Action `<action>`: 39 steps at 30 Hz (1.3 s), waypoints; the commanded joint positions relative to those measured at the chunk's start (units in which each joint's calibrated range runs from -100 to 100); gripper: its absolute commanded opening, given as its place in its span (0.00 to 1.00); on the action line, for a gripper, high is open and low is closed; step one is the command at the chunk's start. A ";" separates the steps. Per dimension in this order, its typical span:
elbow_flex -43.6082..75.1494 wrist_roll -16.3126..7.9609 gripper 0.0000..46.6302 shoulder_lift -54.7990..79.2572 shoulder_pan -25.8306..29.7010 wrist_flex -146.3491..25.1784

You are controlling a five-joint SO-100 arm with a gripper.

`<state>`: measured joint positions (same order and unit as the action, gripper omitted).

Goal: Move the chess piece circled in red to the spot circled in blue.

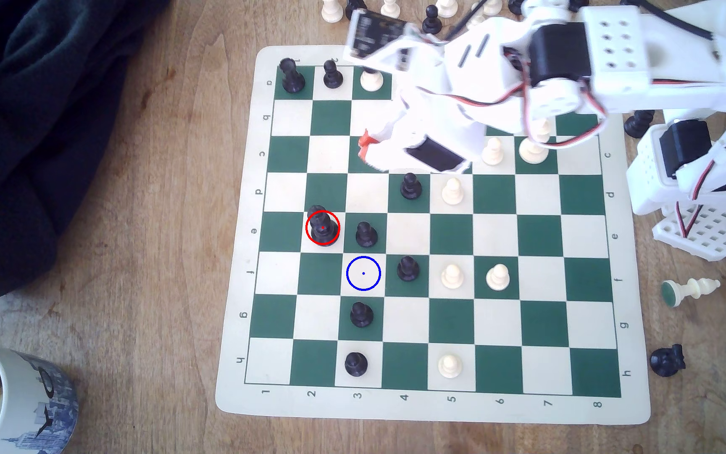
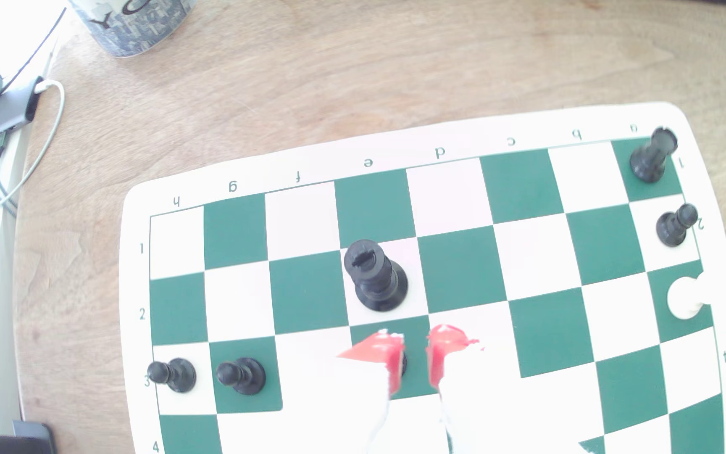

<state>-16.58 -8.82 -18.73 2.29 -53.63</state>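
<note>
The tall black plastic chess piece (image 1: 323, 228) stands upright on its cream square, ahead of the empty, slightly parted red-tipped end effector (image 2: 416, 349), well apart.

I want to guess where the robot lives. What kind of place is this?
Probably a home or hobby desk, not a factory: a wooden table holds a chess mat, a mug and some dark clothing.

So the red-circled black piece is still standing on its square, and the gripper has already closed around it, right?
Not quite. The black piece does stand on its red-ringed square, but the gripper isn't around it. The exterior view shows it apart, hanging over the board; the wrist view shows its red fingertips parted, nothing between them.
</note>
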 commanded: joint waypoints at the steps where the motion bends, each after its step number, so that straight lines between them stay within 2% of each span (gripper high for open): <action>1: 12.05 -1.61 0.15 5.40 0.41 -2.64; 5: 16.49 -1.76 0.17 10.49 0.80 -2.89; 9: 18.49 -1.51 0.28 14.40 1.04 -3.05; 17: 26.28 -1.22 0.38 23.14 0.73 -3.30; 27: 33.63 -1.17 0.38 31.12 0.49 -3.54; 39: 33.27 -0.63 0.38 35.45 0.41 -4.03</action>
<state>12.70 -9.65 18.22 3.17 -57.53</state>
